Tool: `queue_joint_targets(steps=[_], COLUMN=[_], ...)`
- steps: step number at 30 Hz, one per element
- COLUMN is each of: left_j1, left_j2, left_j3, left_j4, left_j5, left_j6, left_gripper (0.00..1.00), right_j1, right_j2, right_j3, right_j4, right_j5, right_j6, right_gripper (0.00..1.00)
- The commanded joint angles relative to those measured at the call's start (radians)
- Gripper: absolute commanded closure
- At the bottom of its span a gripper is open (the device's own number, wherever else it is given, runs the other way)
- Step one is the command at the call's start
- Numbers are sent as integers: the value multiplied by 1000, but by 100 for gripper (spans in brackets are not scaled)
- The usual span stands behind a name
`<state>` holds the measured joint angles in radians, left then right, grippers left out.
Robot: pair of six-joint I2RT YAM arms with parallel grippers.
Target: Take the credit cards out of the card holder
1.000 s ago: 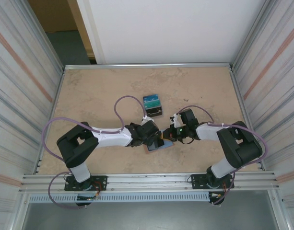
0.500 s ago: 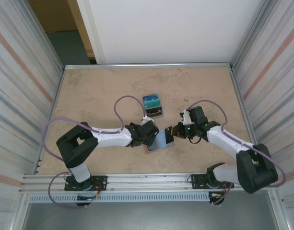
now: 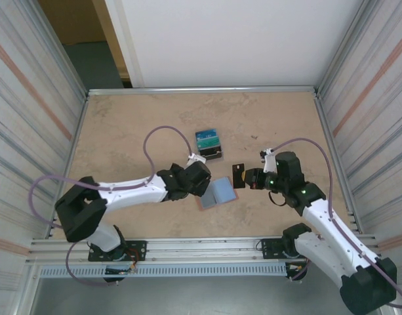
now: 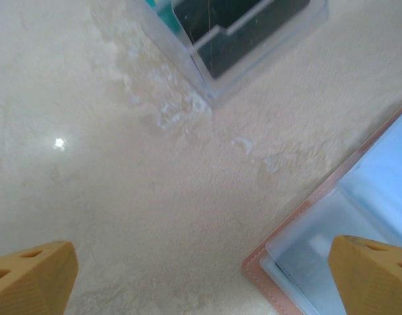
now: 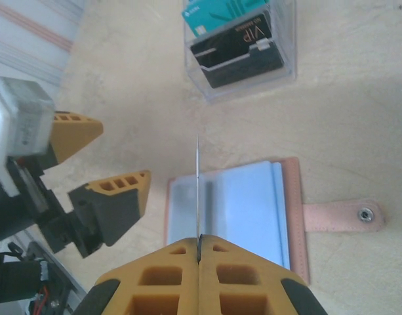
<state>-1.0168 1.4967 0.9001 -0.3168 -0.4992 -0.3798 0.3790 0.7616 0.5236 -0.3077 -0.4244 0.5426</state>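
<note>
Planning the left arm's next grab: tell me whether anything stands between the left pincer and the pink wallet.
Nothing visible does. The open left pincer hangs over a corner of the salmon-pink folding wallet; the clear plastic card stand sits beyond it.

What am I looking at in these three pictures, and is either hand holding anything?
Two robot arms are bolted to a tan table. The wide picture looks down from above; the other two come from cameras on each wrist. On the table lie the open pink card holder and a clear stand of cards. The left hand is open at the holder's edge, holding nothing. The right hand is shut on one dark card, seen edge-on from its own wrist.
</note>
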Motion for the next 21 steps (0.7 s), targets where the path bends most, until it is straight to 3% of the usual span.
queue_joint_targets(steps=[1,4,10,13,18,21], left_j1=[-6,0,79,106,148,173], left_j2=[-106,-190,-334,-366,-387,-387], left_j3=[-35,-72,-177,-188,-168,-109], left_j4=[29,96,303,340,363,278], left_j5=[-7,62,374,473,683,780], left_j6=[-10,-7,-38,-40,69,206], left_gripper=[1,6,14,15,16,16], right_j1=[-2,-2,11,25,69,107], right_j2=[-47,-63,-48,-19,37,83], right_j3=[-37,-49,-57,-47,4,71], right_j4=[79,133,244,275,257,152], right_j5=[-42,-71,-122,-154,-220,-239], right_j6=[42,64,119,119,49,-60], right_gripper=[100,100,100,100,100,100])
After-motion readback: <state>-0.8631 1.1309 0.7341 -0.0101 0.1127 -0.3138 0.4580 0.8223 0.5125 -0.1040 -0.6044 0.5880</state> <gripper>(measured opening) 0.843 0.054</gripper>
